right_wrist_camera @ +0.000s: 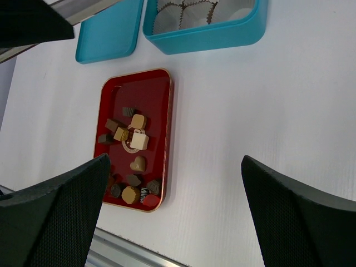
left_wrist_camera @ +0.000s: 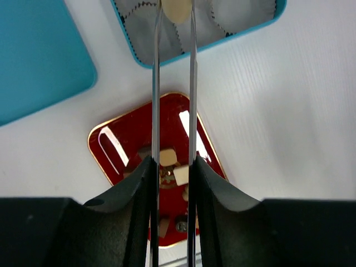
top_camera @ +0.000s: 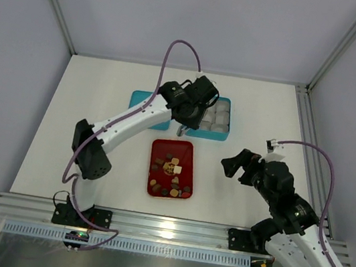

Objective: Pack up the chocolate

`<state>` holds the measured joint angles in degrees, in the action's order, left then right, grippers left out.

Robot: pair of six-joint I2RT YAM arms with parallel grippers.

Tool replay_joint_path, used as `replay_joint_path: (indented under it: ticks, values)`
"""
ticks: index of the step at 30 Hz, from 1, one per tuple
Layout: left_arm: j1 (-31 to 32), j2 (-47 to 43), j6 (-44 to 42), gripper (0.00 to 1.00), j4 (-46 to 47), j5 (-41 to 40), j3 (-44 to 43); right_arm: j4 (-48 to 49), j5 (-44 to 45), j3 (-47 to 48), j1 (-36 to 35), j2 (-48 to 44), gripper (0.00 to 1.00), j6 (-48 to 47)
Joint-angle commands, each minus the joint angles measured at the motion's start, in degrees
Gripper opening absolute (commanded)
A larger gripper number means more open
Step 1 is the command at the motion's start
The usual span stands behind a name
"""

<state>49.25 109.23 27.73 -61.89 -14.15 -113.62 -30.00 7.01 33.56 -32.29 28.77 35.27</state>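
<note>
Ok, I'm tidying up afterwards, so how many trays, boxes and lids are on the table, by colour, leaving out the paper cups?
Teal: 2, the box and the lid
Red: 1, the tray
Total: 3

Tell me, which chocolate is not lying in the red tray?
The round cream piece, pinched at the tip of the left tool, up at the blue box of paper cups. The other chocolates lie in the red tray.
</note>
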Motion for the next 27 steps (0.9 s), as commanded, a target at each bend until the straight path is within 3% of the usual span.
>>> replay_joint_path:
  ticks: [1,10,27]
  values:
    - [-1.9,3.5,-2.8,0.33,4.6,-2.3,-6.2,-4.0,2.5,4.1,-0.1,-1.4,1.0,-2.0]
    - [-5.4,15.7,-4.3,0.33,8.5,-0.4,-16.4,-9.3,3.7,7.0,-0.2,-4.3,1.0,-2.2]
    - [-6.0,20.4,-4.7,0.36,13.0,2.0,-16.5,-11.4,4.3,7.5,-0.2,-5.6,1.0,-2.5]
